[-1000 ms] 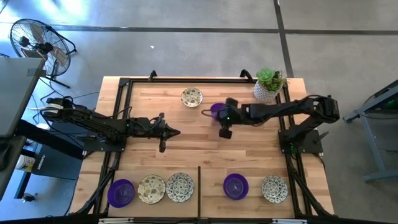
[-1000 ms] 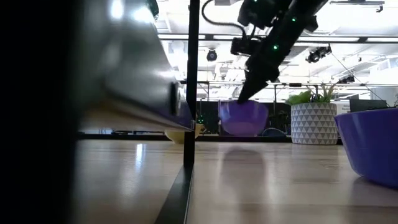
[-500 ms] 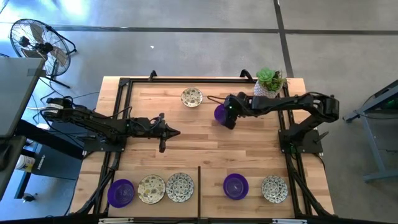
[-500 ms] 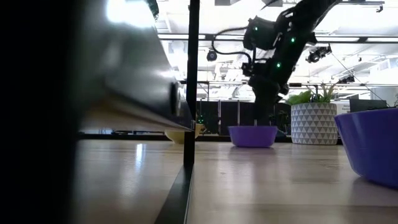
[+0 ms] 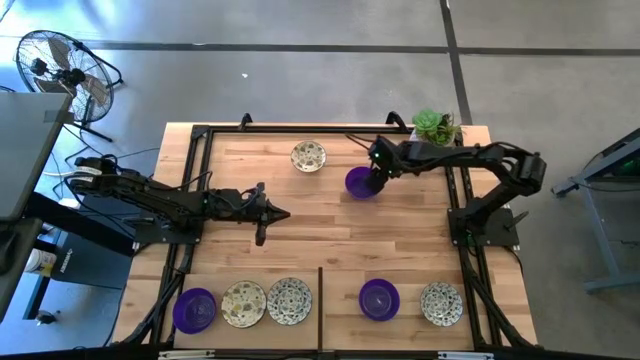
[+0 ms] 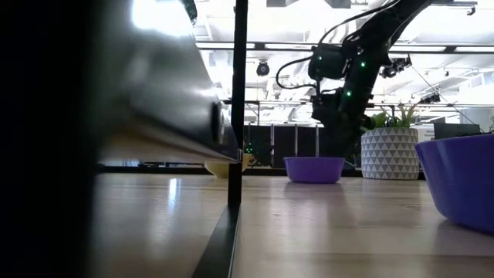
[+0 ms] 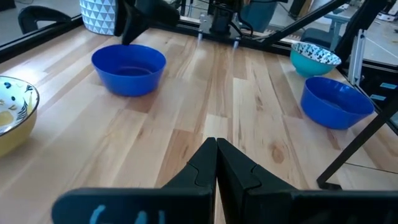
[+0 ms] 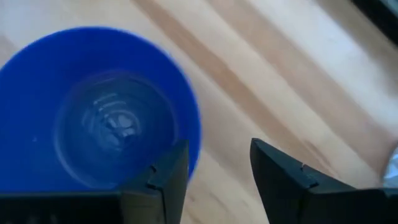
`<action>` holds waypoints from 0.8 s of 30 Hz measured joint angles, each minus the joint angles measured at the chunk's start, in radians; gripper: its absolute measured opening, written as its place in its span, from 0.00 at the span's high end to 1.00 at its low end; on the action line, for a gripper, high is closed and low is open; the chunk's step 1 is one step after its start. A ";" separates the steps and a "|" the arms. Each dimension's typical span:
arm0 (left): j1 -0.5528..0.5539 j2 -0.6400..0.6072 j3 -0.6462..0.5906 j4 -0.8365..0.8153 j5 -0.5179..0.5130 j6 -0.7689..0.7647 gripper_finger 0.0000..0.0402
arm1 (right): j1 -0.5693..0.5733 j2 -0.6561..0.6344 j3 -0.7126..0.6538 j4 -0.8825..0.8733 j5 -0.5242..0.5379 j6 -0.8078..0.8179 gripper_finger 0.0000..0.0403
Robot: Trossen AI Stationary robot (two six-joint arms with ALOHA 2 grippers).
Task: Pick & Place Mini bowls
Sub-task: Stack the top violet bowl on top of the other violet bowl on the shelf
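Note:
A purple mini bowl [image 5: 359, 183] stands on its base on the far half of the table, upright [image 6: 314, 168]. My right gripper [image 5: 377, 172] hangs just over the bowl's right rim, pointing steeply down, open. In the right wrist view, one fingertip [image 8: 169, 171] stands over the bowl's rim [image 8: 194, 127] and the other over bare wood. I see no touch. My left gripper [image 5: 286, 212] is shut and empty near the table's middle left [image 7: 216, 163]. A patterned mini bowl [image 5: 308, 156] sits near the far edge.
Along the near edge stand a purple bowl [image 5: 195, 308], two patterned bowls [image 5: 243, 303] [image 5: 289, 300], another purple bowl [image 5: 379, 299] and a patterned bowl [image 5: 441, 303]. A white pot with a green plant [image 5: 432, 135] stands at the far right corner. A black frame [image 5: 320, 128] rims the table.
My right gripper held the purple bowl lifted off the table, set it down on its base and let go. It then shifted slightly to the bowl's right rim, turning as it went. The bowl stays where it was put.

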 joint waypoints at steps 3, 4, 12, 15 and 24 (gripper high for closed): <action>0.000 0.000 0.000 -0.002 0.001 0.000 1.00 | 0.001 0.002 0.000 0.001 -0.006 0.023 0.64; 0.000 0.000 0.000 -0.002 0.003 -0.002 1.00 | 0.001 0.002 0.000 0.000 -0.005 0.037 0.65; 0.000 0.000 0.000 -0.003 0.016 -0.002 1.00 | -0.029 0.002 -0.149 0.170 -0.177 0.076 0.73; 0.000 0.000 0.000 -0.002 0.016 -0.002 1.00 | -0.040 0.002 -0.214 0.326 -0.266 0.110 0.76; 0.000 0.000 0.000 -0.002 0.009 0.011 1.00 | -0.009 0.002 -0.164 0.354 -0.311 0.129 0.97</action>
